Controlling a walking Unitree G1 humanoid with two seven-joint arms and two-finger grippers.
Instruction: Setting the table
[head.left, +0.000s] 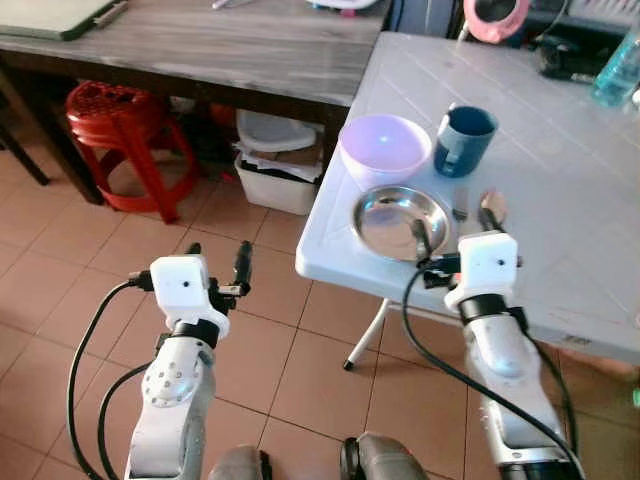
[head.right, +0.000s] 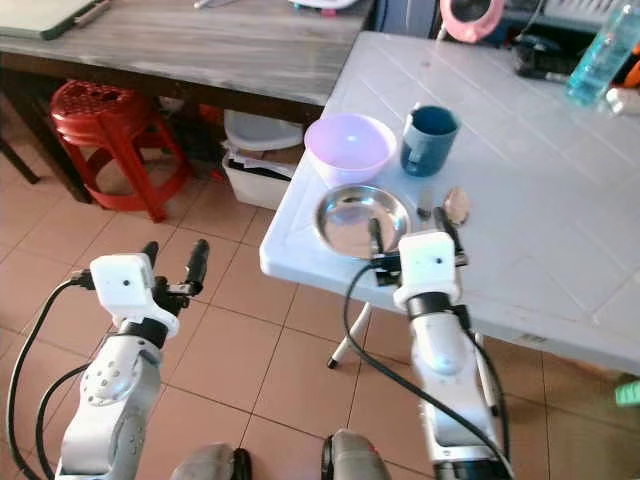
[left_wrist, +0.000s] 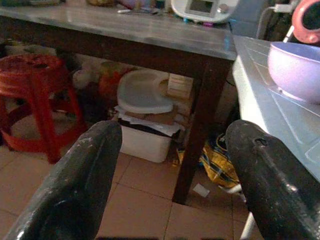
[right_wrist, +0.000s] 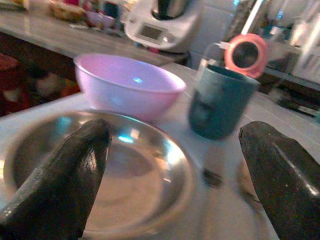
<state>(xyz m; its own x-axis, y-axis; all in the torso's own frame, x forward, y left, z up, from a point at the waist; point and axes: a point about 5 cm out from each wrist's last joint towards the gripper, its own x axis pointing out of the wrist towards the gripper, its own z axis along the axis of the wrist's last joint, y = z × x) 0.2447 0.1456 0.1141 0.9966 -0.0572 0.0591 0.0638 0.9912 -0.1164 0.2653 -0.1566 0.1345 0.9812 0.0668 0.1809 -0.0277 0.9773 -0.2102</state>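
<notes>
Your left gripper (head.left: 217, 266) hangs nearest you, over the tiled floor (head.left: 280, 370) and off the table's corner, its two black fingers spread apart with nothing between them. Your right gripper (head.left: 455, 226) sits at the near edge of the white table (head.left: 560, 170), fingers also wide apart and empty, one finger over the steel plate (head.left: 400, 221) and the other toward the spoon (head.left: 492, 206) and fork (head.left: 459, 205) lying just beside it.

The plate looks thin, stiff and slick (expect it to skate on the plastic top), so I'd pinch its raised rim rather than the flat centre. The cutlery lies flat and low, probably the hardest to lift; take each by the middle of its handle.

Just behind the plate stands the lilac bowl (head.left: 385, 148), likely light plastic; grip its wall at the lip. Beside it is the blue mug (head.left: 465, 139), heavier and possibly breakable, so close on its rim or handle.
</notes>
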